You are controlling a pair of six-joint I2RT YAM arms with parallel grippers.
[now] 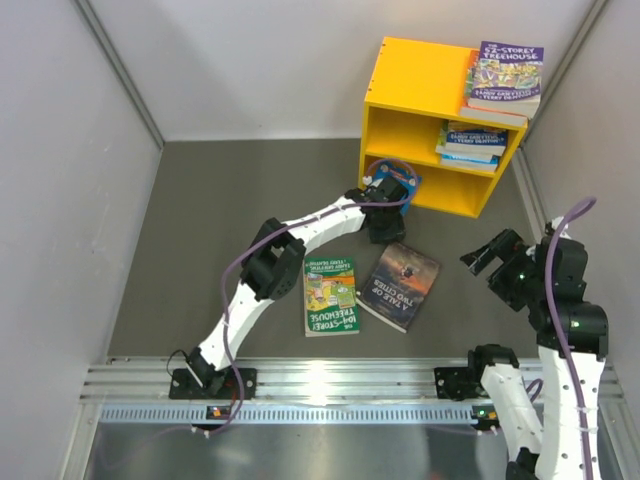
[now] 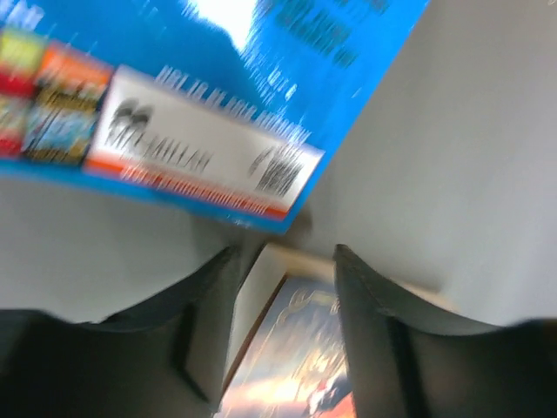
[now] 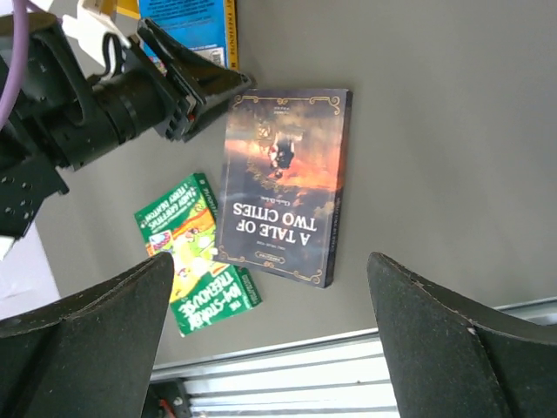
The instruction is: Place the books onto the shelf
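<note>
Matt dark-grey desk (image 1: 190, 230), faintly rough, like a mat. The shelf (image 1: 410, 75) looks smooth, satin yellow, painted board or plastic, can't say which. Blue book (image 2: 218, 52): glossy paper cover, glare flaring across it. Dark book (image 3: 283, 187) has a softer sheen; green book (image 1: 330, 295) is shiny. Left claw (image 2: 287, 254) is matt black plastic. Ribbed bare-metal rail (image 1: 340, 385) gleams up front.
</note>
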